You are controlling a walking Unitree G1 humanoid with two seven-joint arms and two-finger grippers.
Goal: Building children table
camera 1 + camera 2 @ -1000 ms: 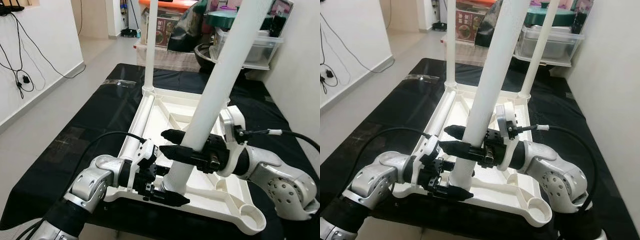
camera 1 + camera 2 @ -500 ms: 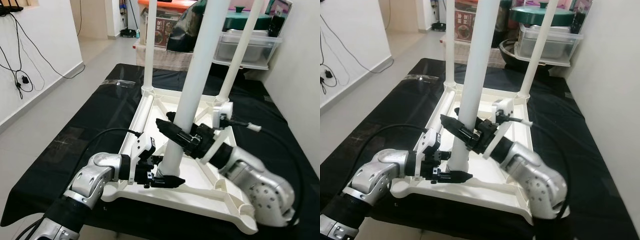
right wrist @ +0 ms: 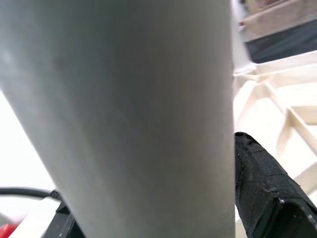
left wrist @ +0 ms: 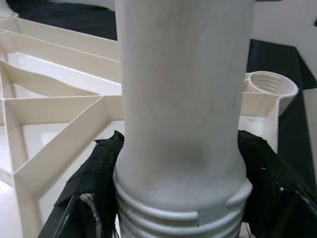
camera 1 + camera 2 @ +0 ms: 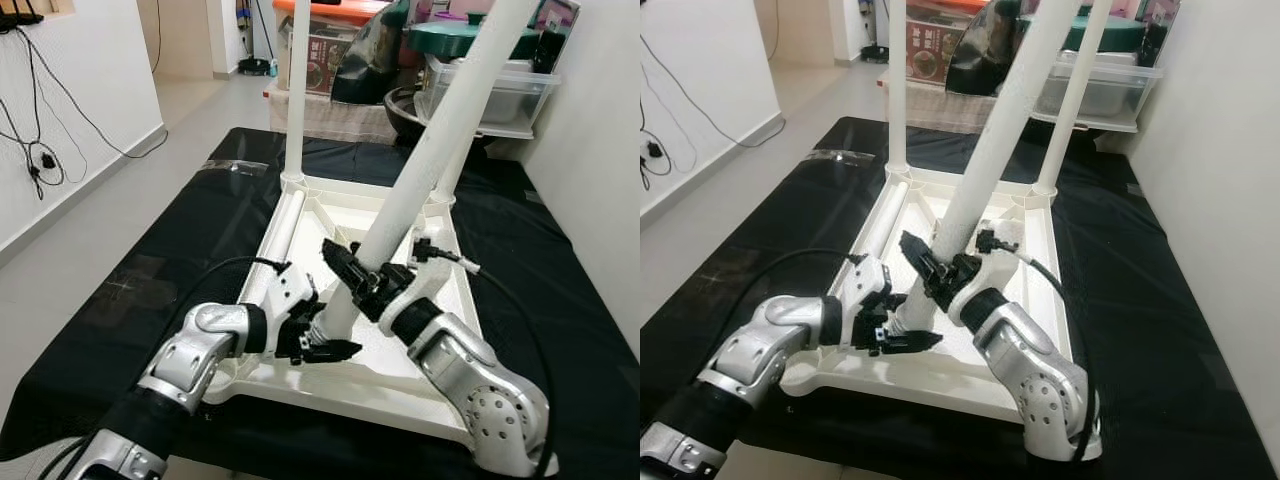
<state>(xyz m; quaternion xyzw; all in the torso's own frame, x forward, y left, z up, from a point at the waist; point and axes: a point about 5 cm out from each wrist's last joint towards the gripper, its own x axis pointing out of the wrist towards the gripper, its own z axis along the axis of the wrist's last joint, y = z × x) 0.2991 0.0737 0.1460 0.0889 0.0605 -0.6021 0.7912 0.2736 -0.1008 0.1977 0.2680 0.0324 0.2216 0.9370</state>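
The white table top [image 5: 275, 235] lies upside down on a black cloth [image 5: 180, 240]. Two white legs [image 5: 297, 90] [image 5: 1078, 100] stand upright in its far corners. A third white leg [image 5: 430, 150] leans toward the far right, its lower end over the frame's near-left part. My left gripper [image 5: 330, 340] is shut on this leg just above its threaded end [image 4: 183, 218], with a black finger [image 4: 94, 183] on each side. My right gripper [image 5: 352, 272] is shut on the same leg a little higher, its finger [image 3: 267, 193] pressed against the tube [image 3: 124, 124].
An open threaded socket [image 4: 270, 84] shows on the frame beside the leg's end. Clear plastic bins [image 5: 500, 90], a dark pot [image 5: 405, 105] and boxes crowd the far end. A white wall [image 5: 600, 150] runs along the right; bare floor [image 5: 100, 220] and hanging cables [image 5: 40, 150] are on the left.
Half a second ago the held leg stood almost upright; now it leans to the far right. Both grippers have stayed shut on it, and the right arm has turned with it.
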